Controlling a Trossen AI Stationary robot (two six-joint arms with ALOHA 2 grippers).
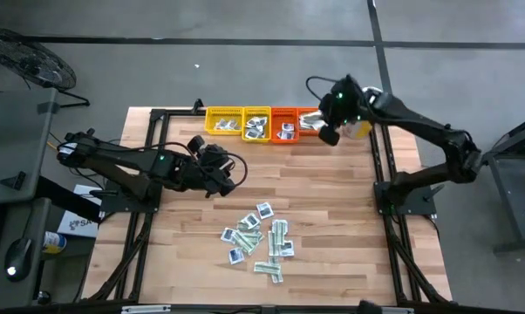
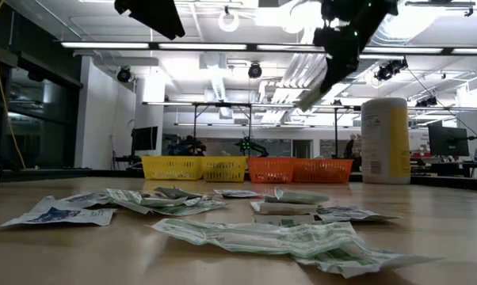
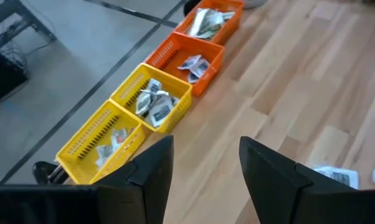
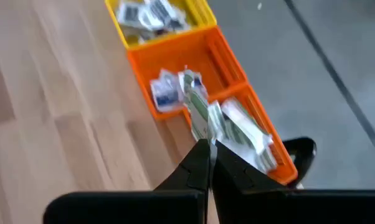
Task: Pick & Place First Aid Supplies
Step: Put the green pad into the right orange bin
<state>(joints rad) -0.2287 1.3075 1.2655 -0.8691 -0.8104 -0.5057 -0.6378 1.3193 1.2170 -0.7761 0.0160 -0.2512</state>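
Note:
Several first aid supplies (image 1: 258, 240), white-and-green strips and white squares with blue centres, lie loose on the wooden table's near middle. More packets lie inside the four trays at the far edge. My right gripper (image 4: 207, 144) hangs above the right-hand orange tray (image 1: 308, 120), shut on a white-and-green strip packet (image 4: 197, 106). My left gripper (image 3: 203, 168) hovers open over bare table left of centre (image 1: 219, 170), nothing between its fingers. My right gripper pinches one end of the strip packet (image 4: 203, 132) between its two fingertips, coming at it slanting down from above. The packet reaches out beyond the fingertips, lifted clear, and in the low view it hangs slanted (image 2: 311, 96) high above the trays.
Two yellow trays (image 1: 221, 120) (image 1: 256, 122) and two orange trays (image 1: 285, 124) stand in a row at the far edge. A tall white-and-yellow canister (image 2: 385, 141) stands right of them. Black frame rails (image 1: 380, 166) run along both table sides.

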